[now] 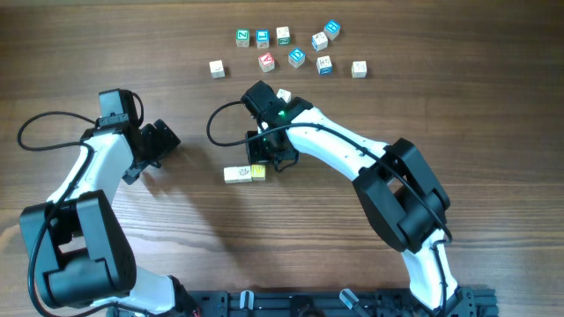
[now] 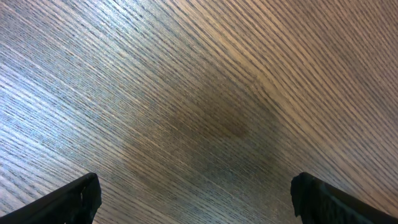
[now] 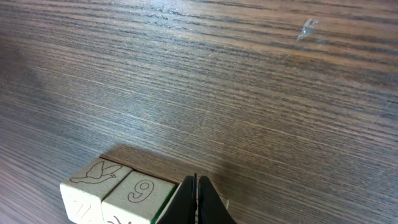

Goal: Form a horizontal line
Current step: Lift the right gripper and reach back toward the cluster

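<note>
- Lower centre of the overhead view: the horizontal line [image 1: 245, 173] is three cubes side by side and touching, two whitish cubes [image 1: 233, 174] toward frame left, yellow cube [image 1: 257, 173] toward frame right.
- The row runs level across the frame, with a very slight tilt.
- Right wrist view, lower left of frame: the same three, the third partly hidden by my fingers. The top faces show a bird outline on one and a "9" on the next, with a green edge on the "9" cube.
- My right pincer [image 1: 275, 160] sits just behind the yellow cube, on its upper side in the frame, right at the end of the row.
- Right pincer state: fingers pressed together, with only a thin seam between them in the wrist view and nothing clamped. I cannot tell whether the tip touches the yellow cube.
- My left pincer [image 2: 196, 198] has its fingers wide apart, one at each lower corner of the left wrist view, with table [image 2: 205, 93] wood showing between them.
- Overhead, the left pincer is at centre left of the frame, well apart from the row.
- Loose cubes [image 1: 296, 58] are scattered at upper centre of the overhead view, well apart from the row. They have blue, green, red and pale faces; the letters are too small to read.
- One more cube [image 1: 284, 94] lies just beside my right arm, partly hidden by it.
</note>
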{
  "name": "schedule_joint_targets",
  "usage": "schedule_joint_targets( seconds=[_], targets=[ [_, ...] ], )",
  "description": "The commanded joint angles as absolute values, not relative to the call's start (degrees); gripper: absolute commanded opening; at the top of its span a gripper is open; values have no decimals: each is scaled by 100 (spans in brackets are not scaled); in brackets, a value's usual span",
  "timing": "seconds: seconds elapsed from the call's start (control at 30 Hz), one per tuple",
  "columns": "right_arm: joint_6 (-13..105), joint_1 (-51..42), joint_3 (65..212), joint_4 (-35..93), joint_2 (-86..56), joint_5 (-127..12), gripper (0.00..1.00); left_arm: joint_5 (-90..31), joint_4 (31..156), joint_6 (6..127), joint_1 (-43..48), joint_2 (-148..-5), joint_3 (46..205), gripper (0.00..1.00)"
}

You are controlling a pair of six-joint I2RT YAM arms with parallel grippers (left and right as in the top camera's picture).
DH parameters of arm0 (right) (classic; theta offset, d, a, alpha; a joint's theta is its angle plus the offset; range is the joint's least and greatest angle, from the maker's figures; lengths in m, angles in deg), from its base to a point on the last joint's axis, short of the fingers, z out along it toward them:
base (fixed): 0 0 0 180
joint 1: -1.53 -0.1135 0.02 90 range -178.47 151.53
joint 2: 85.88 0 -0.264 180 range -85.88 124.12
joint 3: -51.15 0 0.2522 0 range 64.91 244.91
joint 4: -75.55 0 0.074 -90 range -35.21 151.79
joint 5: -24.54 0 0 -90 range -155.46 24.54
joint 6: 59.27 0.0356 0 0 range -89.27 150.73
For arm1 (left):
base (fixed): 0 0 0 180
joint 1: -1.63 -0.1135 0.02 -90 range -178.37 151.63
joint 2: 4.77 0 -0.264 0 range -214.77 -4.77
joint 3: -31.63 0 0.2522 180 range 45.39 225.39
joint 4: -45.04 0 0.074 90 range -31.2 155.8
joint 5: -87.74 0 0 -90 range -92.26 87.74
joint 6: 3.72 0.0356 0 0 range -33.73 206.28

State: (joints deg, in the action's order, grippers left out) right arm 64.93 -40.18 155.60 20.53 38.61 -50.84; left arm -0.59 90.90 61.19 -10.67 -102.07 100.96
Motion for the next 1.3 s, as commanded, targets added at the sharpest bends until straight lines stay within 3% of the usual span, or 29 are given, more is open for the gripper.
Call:
schedule_joint_targets(
  seconds=[0.0, 0.73, 0.9, 1.17, 1.27],
  targets=[
    [6388, -4047, 15554, 2082, 3793, -4984, 4, -44, 9090, 6185, -1075, -10240, 10155, 100],
    [6436, -4106, 15554, 2058, 3793, -4879, 4, -44, 9090, 6185, -1075, -10240, 10155, 100],
    [6580, -3876, 15554, 2283, 3793, -5688, 4, -44, 9090, 6185, -1075, -10240, 10155, 100],
    [6672, -3505, 15554, 1028, 3793, -5286, 4, -44, 9090, 6183, -1075, -10240, 10155, 100],
    [6563, -3559, 15554, 1065, 3793, -4475, 4, -44, 9090, 6185, -1075, -10240, 10155, 100]
  ],
)
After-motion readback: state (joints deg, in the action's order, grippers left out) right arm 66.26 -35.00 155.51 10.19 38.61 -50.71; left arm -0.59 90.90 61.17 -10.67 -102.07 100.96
